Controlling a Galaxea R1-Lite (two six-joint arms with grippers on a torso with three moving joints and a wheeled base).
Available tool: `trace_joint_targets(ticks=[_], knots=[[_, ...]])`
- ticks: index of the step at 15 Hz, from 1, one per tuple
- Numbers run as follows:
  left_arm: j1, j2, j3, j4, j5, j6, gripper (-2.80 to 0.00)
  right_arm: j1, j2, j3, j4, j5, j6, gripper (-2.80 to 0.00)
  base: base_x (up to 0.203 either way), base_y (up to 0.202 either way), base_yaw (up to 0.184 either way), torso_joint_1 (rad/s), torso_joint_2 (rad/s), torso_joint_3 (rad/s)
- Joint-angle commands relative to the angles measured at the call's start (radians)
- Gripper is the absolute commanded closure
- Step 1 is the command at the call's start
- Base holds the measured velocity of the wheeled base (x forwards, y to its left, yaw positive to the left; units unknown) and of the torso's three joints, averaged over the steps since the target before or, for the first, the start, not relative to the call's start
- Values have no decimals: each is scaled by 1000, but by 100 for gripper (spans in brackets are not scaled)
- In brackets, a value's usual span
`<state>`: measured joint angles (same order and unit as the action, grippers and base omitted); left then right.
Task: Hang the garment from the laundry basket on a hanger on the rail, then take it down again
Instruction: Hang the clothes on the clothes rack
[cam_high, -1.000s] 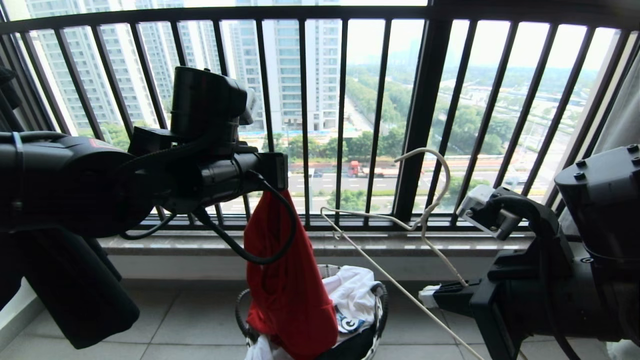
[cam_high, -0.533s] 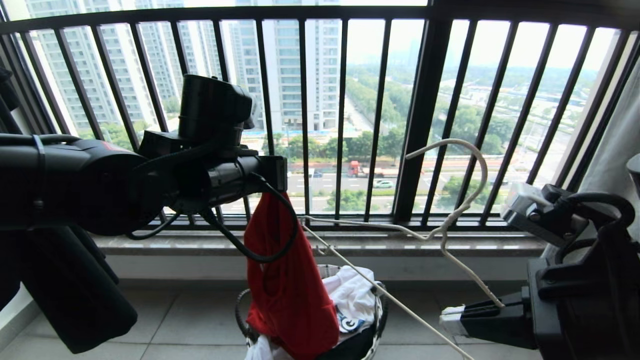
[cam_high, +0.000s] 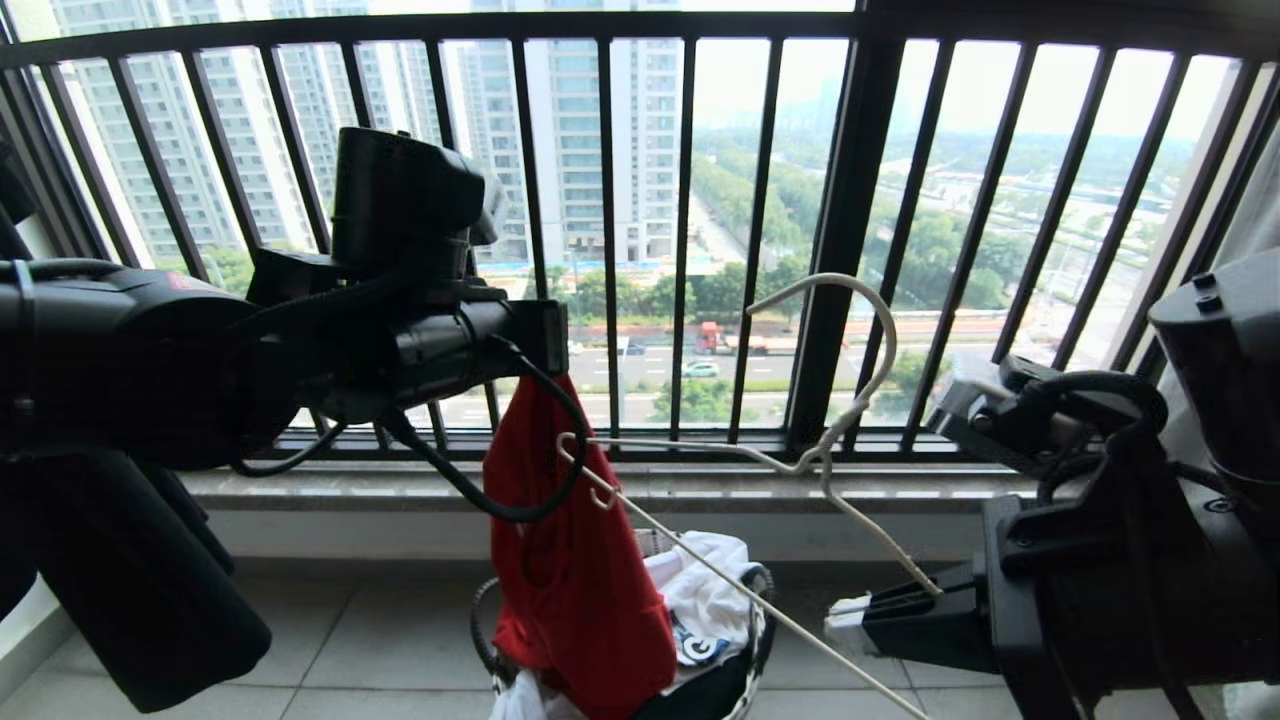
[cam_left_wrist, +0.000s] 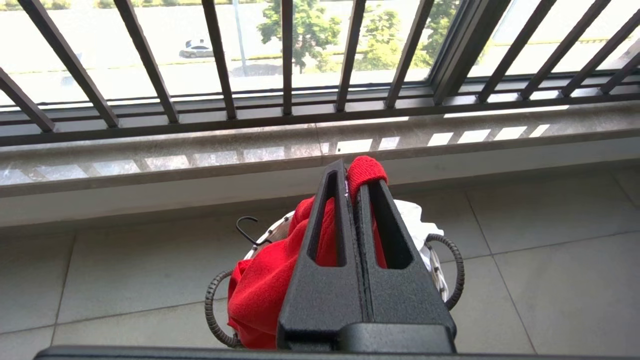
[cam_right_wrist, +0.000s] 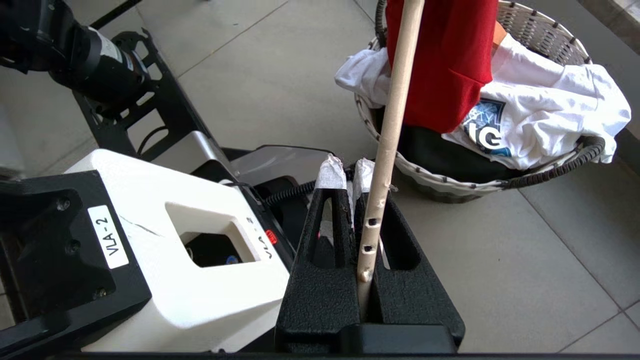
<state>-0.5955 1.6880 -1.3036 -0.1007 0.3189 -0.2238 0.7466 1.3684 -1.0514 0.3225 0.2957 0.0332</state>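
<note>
Landmark: we place everything by the small round white-weave laundry basket (cam_high: 757, 620) with its black rim, standing on the tiled floor below the black railing (cam_high: 846, 230).
Garment: our red short-sleeved T-shirt (cam_high: 575, 570) hangs bunched above the basket, its lower end reaching into it.
Left gripper (cam_left_wrist: 353, 176): our fingers are clenched on the shirt's top fold, above the basket.
Right gripper (cam_right_wrist: 350, 172): fingers clamped on the thin off-white wire hanger (cam_high: 760, 460), right of the basket; its far corner touches the shirt.
Progress: we judge shirt lifted, hanger in hand; threading, hanging on a rail we cannot see, and taking down all remain.
</note>
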Motion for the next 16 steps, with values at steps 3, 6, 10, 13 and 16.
trace_joint_targets(ticks=[3, 6, 10, 13, 16], knots=[[-7, -63, 8, 5, 0, 0, 0, -2, 86, -29, -62, -1, -3, 0, 0, 0, 0, 0, 0, 0], [-34, -82, 19, 6, 0, 0, 0, -4, 110, -32, -100, -2, -3, 0, 0, 0, 0, 0, 0, 0], [-67, -110, 33, 13, 3, 4, 0, -27, 121, -61, -103, -23, 2, 0, 0, 0, 0, 0, 0, 0], [-69, -130, 26, 81, 8, 9, 0, -50, 114, -61, -102, -98, 1, 0, 0, 0, 0, 0, 0, 0], [-77, -122, 13, 88, 56, 12, 0, -89, 97, -62, -99, -116, -12, 0, 0, 0, 0, 0, 0, 0]])
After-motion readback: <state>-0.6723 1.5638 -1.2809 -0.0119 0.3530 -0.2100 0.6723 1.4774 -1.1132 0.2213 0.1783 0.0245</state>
